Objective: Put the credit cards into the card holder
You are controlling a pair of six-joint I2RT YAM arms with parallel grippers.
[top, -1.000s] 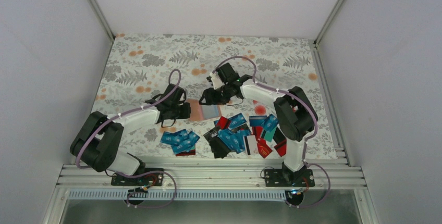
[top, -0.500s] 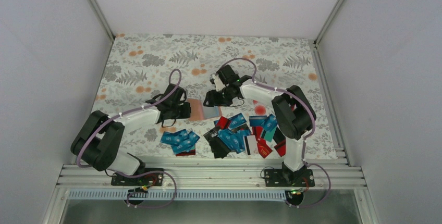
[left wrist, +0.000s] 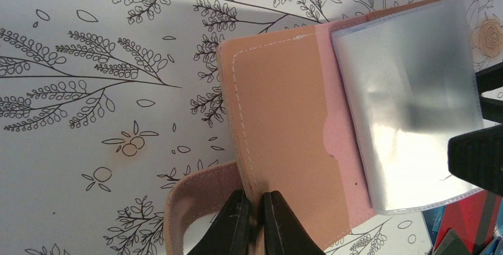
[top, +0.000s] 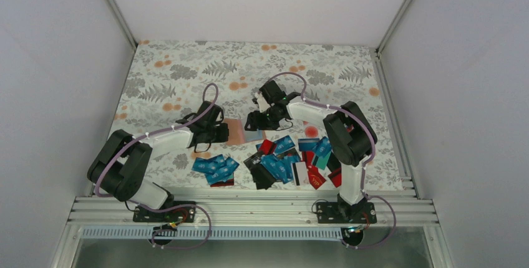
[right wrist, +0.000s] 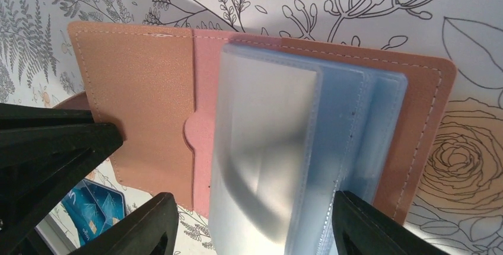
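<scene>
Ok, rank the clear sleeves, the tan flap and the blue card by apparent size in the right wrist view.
1. clear sleeves
2. tan flap
3. blue card, only a corner showing, so its true size is unsure

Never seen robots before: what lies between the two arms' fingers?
The open card holder, pinched by the left fingers, right fingers straddling its sleeves; top view shows it.
</scene>
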